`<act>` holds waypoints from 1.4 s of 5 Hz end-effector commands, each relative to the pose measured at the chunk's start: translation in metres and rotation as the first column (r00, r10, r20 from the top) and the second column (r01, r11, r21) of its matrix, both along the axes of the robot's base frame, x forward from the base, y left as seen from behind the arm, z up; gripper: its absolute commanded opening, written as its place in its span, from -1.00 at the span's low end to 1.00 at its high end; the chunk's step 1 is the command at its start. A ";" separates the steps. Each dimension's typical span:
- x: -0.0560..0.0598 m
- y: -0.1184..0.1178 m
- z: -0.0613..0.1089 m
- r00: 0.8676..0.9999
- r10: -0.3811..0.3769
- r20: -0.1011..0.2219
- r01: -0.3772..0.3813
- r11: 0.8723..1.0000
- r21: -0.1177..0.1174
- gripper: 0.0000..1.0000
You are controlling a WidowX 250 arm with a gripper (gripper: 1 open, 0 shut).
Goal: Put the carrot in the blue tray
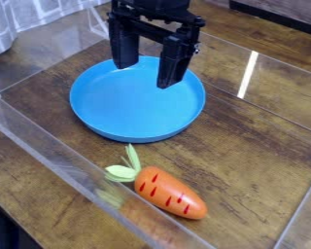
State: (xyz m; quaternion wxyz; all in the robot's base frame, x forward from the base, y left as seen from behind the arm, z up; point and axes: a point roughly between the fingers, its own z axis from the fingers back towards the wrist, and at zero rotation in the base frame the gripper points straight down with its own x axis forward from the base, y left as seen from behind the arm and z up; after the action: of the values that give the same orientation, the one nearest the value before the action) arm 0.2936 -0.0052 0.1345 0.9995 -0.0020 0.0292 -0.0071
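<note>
The carrot (169,192) lies on the brown table (249,146) in the lower middle of the frame, outside the blue tray (135,102). Its leaves (124,171) point toward the upper left, near the tray's lower edge, and its tip points to the lower right. The gripper (145,80) comes in from the top of the frame and hangs over the upper part of the tray. Its two black fingers are spread wide with nothing between them.

The task looks to be at its start: the carrot has yet to be picked up. The next move calls for bringing the open gripper down the frame and slightly to the right, until it is above the carrot's orange body. The fingers would then do best to line up across the carrot's width, drop on either side and close, with the lift back to the tray after that.

The top edge cuts off the arm above the gripper, and the gripper hides part of the tray's far rim. How high the fingertips are above the tray is hard to judge from this single view. A clear, shiny strip runs along the lower left; whether the carrot touches it, I cannot tell.
</note>
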 end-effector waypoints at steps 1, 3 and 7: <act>-0.002 -0.002 -0.006 1.000 -0.014 -0.009 0.014 1.000 -0.001 1.00; -0.012 -0.011 -0.018 0.996 -0.084 -0.018 0.084 0.996 -0.007 1.00; -0.036 -0.051 -0.097 0.833 -0.550 -0.056 0.553 0.829 0.084 1.00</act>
State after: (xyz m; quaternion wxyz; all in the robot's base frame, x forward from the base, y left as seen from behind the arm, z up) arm 0.2548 -0.0529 0.0305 0.9547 0.0523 0.0588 -0.2871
